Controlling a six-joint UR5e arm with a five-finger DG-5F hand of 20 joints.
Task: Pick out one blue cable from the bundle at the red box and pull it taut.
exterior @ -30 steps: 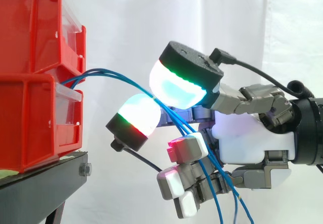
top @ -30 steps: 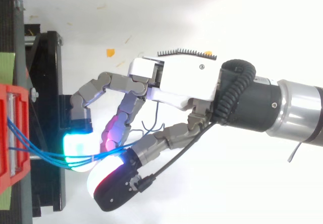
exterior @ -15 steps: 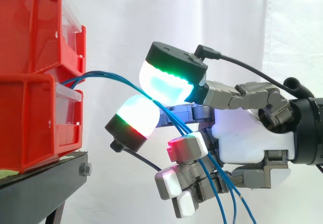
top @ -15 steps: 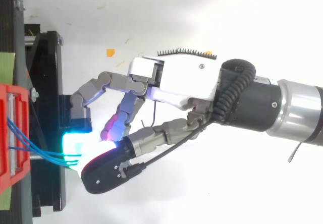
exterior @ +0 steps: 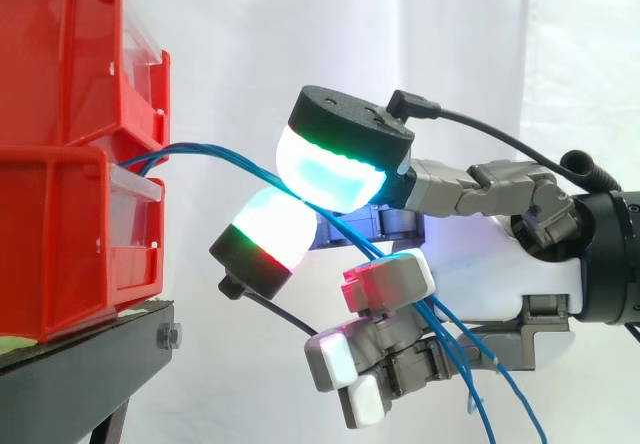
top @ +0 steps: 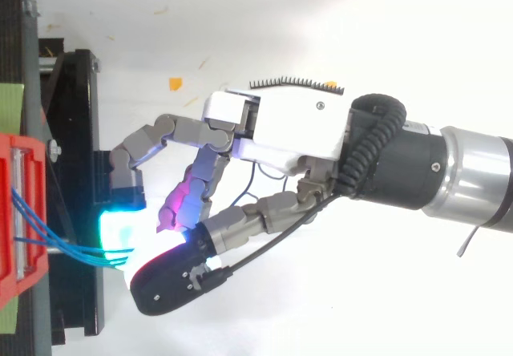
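Lab: white curtain (exterior: 460, 34), red bins (exterior: 62, 74).

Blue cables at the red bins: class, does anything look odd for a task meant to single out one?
Yes. Several thin blue cables, not one, run from the stacked red plastic bins into the pinch of glowing pads on the hand, and they arc slackly.

Two stacked red bins (exterior: 60, 54), three blue cables (top: 96, 253), one black stand (exterior: 90, 364), one hand (exterior: 495, 269)
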